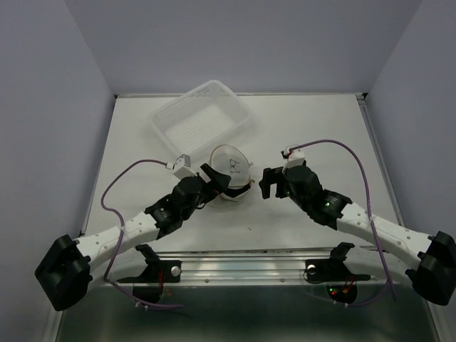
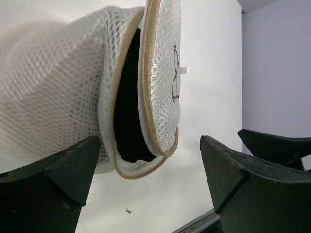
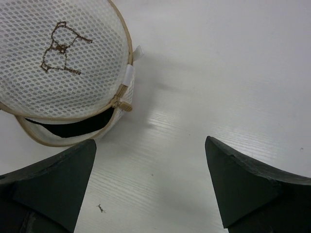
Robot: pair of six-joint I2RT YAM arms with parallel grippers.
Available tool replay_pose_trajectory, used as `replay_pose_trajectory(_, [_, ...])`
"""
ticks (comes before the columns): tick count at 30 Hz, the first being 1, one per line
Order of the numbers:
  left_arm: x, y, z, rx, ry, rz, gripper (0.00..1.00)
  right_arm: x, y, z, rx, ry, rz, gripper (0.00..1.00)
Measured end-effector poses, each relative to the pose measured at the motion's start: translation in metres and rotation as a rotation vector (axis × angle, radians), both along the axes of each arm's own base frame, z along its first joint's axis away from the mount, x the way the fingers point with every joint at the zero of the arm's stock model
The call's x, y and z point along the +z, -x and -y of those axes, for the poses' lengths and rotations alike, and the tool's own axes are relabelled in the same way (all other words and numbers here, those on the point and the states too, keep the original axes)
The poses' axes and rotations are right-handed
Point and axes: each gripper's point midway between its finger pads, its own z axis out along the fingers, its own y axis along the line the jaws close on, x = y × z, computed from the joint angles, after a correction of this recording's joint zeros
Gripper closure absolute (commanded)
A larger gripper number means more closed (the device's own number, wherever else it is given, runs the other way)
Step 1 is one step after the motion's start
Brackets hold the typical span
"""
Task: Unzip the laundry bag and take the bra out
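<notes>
The round white mesh laundry bag with a tan rim stands near the table's middle, its face with the dark bra outline tilted up. Its zip is partly undone. The lid gapes along the lower edge, and the zip pull sits at the right end of the gap. Something black shows inside the gap, also in the right wrist view. No pink fabric shows. My left gripper is open at the bag's left side. My right gripper is open and empty to the bag's right, apart from it.
A rectangular white plastic basket stands just behind the bag at the back of the table. A small dark speck lies on the white tabletop in front of the bag. A metal rail runs along the near edge.
</notes>
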Motion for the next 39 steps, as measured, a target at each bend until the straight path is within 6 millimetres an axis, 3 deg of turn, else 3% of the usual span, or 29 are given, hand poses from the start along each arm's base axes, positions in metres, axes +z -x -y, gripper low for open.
replay_pose_trajectory(6, [0.035, -0.006, -0.025, 0.084, -0.062, 0.075, 0.04, 0.007, 0.002, 0.002, 0.002, -0.007, 0.011, 0.0])
replay_pose_trajectory(11, [0.082, -0.029, -0.038, 0.148, -0.14, 0.163, 0.11, 0.014, 0.003, 0.004, 0.002, -0.022, 0.025, 0.0])
replay_pose_trajectory(14, [0.091, -0.048, -0.044, 0.173, -0.205, 0.178, 0.15, 0.02, 0.005, 0.005, 0.001, -0.036, 0.038, 0.0])
replay_pose_trajectory(18, [0.079, -0.072, -0.047, 0.178, -0.317, 0.149, 0.23, 0.025, 0.007, 0.007, 0.001, -0.045, 0.047, 0.0])
replay_pose_trajectory(24, [0.058, -0.091, -0.037, 0.139, -0.433, 0.105, 0.35, 0.029, 0.008, 0.009, 0.001, -0.055, 0.057, 0.0])
replay_pose_trajectory(39, [0.039, -0.092, -0.022, 0.043, -0.486, 0.072, 0.5, 0.031, 0.009, 0.01, 0.001, -0.058, 0.06, 0.0])
